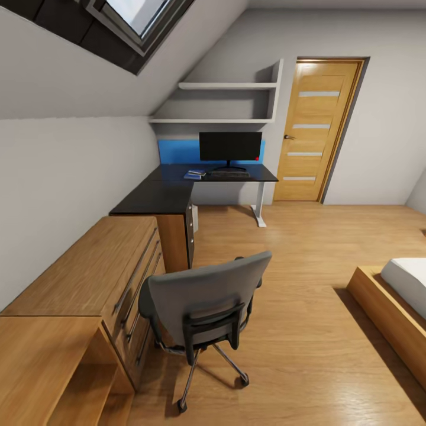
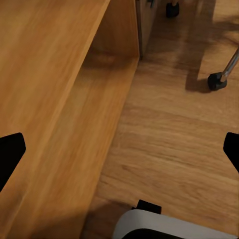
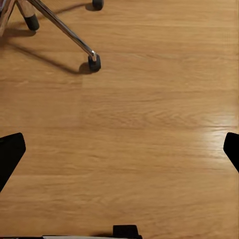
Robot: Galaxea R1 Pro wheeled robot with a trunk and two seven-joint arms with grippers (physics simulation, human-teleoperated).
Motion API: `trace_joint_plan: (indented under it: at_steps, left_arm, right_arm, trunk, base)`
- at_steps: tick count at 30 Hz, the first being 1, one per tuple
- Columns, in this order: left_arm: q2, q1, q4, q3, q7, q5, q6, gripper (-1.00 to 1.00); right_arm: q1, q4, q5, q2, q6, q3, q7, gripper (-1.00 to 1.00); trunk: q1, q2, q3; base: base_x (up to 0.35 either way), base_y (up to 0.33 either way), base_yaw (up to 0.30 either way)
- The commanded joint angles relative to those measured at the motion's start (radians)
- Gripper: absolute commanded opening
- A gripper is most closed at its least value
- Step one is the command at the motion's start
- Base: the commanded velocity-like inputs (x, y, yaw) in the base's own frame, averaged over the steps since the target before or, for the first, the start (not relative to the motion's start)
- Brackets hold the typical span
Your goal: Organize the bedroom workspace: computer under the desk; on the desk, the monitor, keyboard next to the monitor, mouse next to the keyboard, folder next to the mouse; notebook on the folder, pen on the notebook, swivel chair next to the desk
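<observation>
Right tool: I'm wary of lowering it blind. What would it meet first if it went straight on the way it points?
Probably the bare wood floor. The right tool is open with nothing between its fingertips; the swivel chair caster sits off to one side of that line. Depth is unclear.

The swivel chair [image 1: 204,307] stands at lower centre of the frame on the floor [image 1: 307,331], its back toward us, just right of a drawer chest [image 1: 89,278]. Beyond it, at upper centre, the bench [image 1: 177,189] carries the monitor [image 1: 230,147], with the keyboard [image 1: 229,174] before it and the folder [image 1: 193,174] to the keyboard's left. A door [image 1: 316,130] stands right of the bench, a bed [image 1: 396,302] at the right edge.
</observation>
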Motion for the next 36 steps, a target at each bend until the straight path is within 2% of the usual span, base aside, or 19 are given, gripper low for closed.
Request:
trace_joint_plan:
  at_steps: [1,4,5,8,12,13,16,19,20,22,23,26,28,30,31,32,36]
  left_arm:
    - [0.000,0.000,-0.001,-0.008,0.010,0.001,-0.002,1.00]
    - [-0.008,-0.002,-0.001,-0.008,0.013,0.001,0.045,1.00]
    - [-0.016,-0.052,-0.001,-0.008,0.014,0.002,0.138,1.00]
    - [-0.018,-0.106,-0.001,-0.008,0.014,0.002,0.207,1.00]
    - [-0.019,-0.193,-0.002,-0.008,0.015,0.003,0.326,1.00]
    - [-0.020,-0.234,-0.003,-0.008,0.014,0.007,0.381,1.00]
    - [-0.026,-0.296,-0.009,-0.007,0.013,0.032,0.467,1.00]
    - [-0.038,-0.378,-0.029,-0.007,0.012,0.090,0.569,1.00]
    - [-0.044,-0.418,-0.037,-0.007,0.011,0.116,0.609,1.00]
    - [-0.053,-0.454,-0.042,-0.007,0.011,0.134,0.638,1.00]
    - [-0.061,-0.486,-0.045,-0.007,0.011,0.145,0.659,1.00]
    - [-0.074,-0.526,-0.048,-0.007,0.011,0.156,0.679,1.00]
    - [-0.080,-0.583,-0.049,-0.007,0.011,0.163,0.700,1.00]
    - [-0.079,-0.614,-0.049,-0.007,0.011,0.166,0.718,1.00]
    - [-0.075,-0.641,-0.048,-0.007,0.011,0.168,0.736,1.00]
    - [-0.054,-0.676,-0.048,-0.006,0.011,0.171,0.759,1.00]
    - [-0.040,-0.691,-0.048,-0.005,0.010,0.177,0.767,1.00]
  right_arm:
    - [-0.001,0.002,0.011,0.000,-0.003,-0.003,-0.010,1.00]
    - [-0.001,-0.026,0.011,-0.001,-0.009,-0.004,-0.012,1.00]
    - [-0.001,-0.116,0.009,-0.003,-0.003,-0.007,-0.018,1.00]
    - [-0.003,-0.194,0.006,-0.014,0.014,-0.010,-0.020,1.00]
    - [-0.009,-0.287,-0.002,-0.035,0.081,-0.017,-0.024,1.00]
    - [-0.018,-0.317,-0.012,-0.040,0.124,-0.022,-0.029,1.00]
    - [-0.052,-0.350,-0.039,-0.045,0.201,-0.026,-0.036,1.00]
    - [-0.132,-0.369,-0.081,-0.047,0.317,-0.029,-0.040,1.00]
    - [-0.180,-0.371,-0.100,-0.047,0.377,-0.029,-0.041,1.00]
    - [-0.226,-0.371,-0.116,-0.048,0.432,-0.030,-0.042,1.00]
    - [-0.268,-0.368,-0.128,-0.049,0.477,-0.030,-0.042,1.00]
    - [-0.325,-0.357,-0.139,-0.053,0.522,-0.031,-0.043,1.00]
    - [-0.400,-0.324,-0.150,-0.062,0.551,-0.032,-0.043,1.00]
    - [-0.439,-0.306,-0.155,-0.064,0.560,-0.032,-0.044,1.00]
    - [-0.471,-0.293,-0.158,-0.065,0.568,-0.033,-0.044,1.00]
    - [-0.506,-0.280,-0.163,-0.065,0.590,-0.033,-0.043,1.00]
    - [-0.520,-0.274,-0.166,-0.061,0.601,-0.033,-0.042,1.00]
  trunk:
    - [0.004,-0.008,-0.004]
    - [0.015,-0.029,-0.013]
    - [0.019,-0.036,-0.016]
    - [0.031,-0.057,-0.026]
    - [0.046,-0.085,-0.038]
    - [0.050,-0.092,-0.042]
    - [0.061,-0.113,-0.051]
    - [0.073,-0.134,-0.060]
    - [0.077,-0.141,-0.063]
    - [0.084,-0.155,-0.070]
    - [0.088,-0.162,-0.073]
    - [0.100,-0.183,-0.082]
    - [0.107,-0.197,-0.089]
    - [0.115,-0.211,-0.095]
    - [0.119,-0.218,-0.098]
    - [0.123,-0.225,-0.101]
    - [0.138,-0.253,-0.114]
  base:
    - [0.000,0.000,0.000]
    - [0.000,0.000,0.000]
    - [0.000,0.000,0.000]
    - [0.000,0.000,0.000]
    - [0.000,0.000,0.000]
    - [0.000,0.000,0.000]
    - [0.000,0.000,0.000]
    - [0.000,0.000,0.000]
    - [0.000,0.000,0.000]
    - [0.000,0.000,0.000]
    - [0.000,0.000,0.000]
    - [0.000,0.000,0.000]
    - [0.000,0.000,0.000]
    - [0.000,0.000,0.000]
    - [0.000,0.000,0.000]
    - [0.000,0.000,0.000]
    - [0.000,0.000,0.000]
